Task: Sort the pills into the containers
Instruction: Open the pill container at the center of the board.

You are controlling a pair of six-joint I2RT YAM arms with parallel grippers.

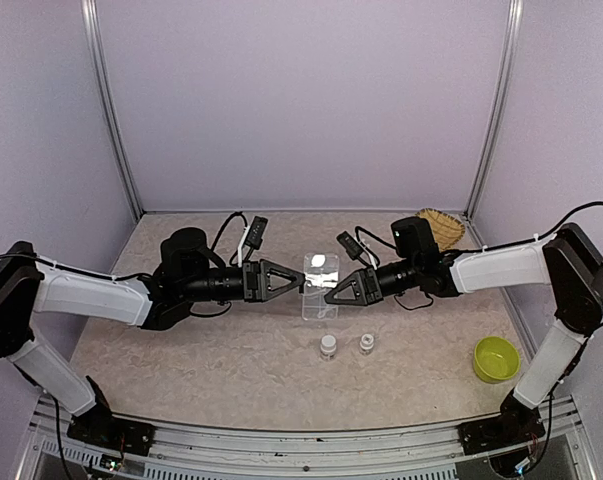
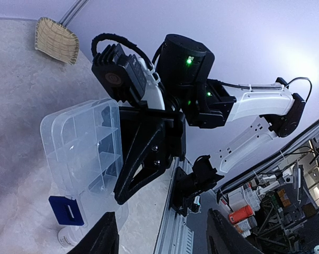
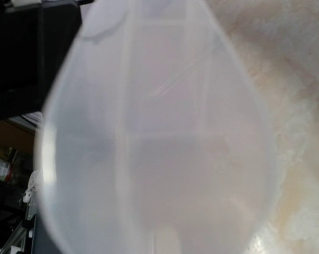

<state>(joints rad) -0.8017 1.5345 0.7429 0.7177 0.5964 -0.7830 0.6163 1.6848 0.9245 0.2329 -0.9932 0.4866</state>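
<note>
The container (image 1: 320,287), a clear box with small compartments, is held up above mid-table between both grippers. In the left wrist view the container (image 2: 82,148) shows a blue latch (image 2: 66,210) at its near edge. My right gripper (image 1: 328,292) reaches it from the right. Its black fingers (image 2: 143,159) sit against the box's side and look closed on its edge. The right wrist view is filled by the container's blurred plastic (image 3: 159,137), which hides the right fingers. My left gripper (image 1: 301,282) is open and empty beside the box's left edge, as its wrist view (image 2: 162,238) shows. No pills are discernible.
Two small white-capped bottles (image 1: 327,346) (image 1: 367,343) stand in front of the box. A lime-green bowl (image 1: 495,358) sits at the front right. A woven straw basket (image 1: 441,228) is in the back right corner, also seen in the left wrist view (image 2: 54,39).
</note>
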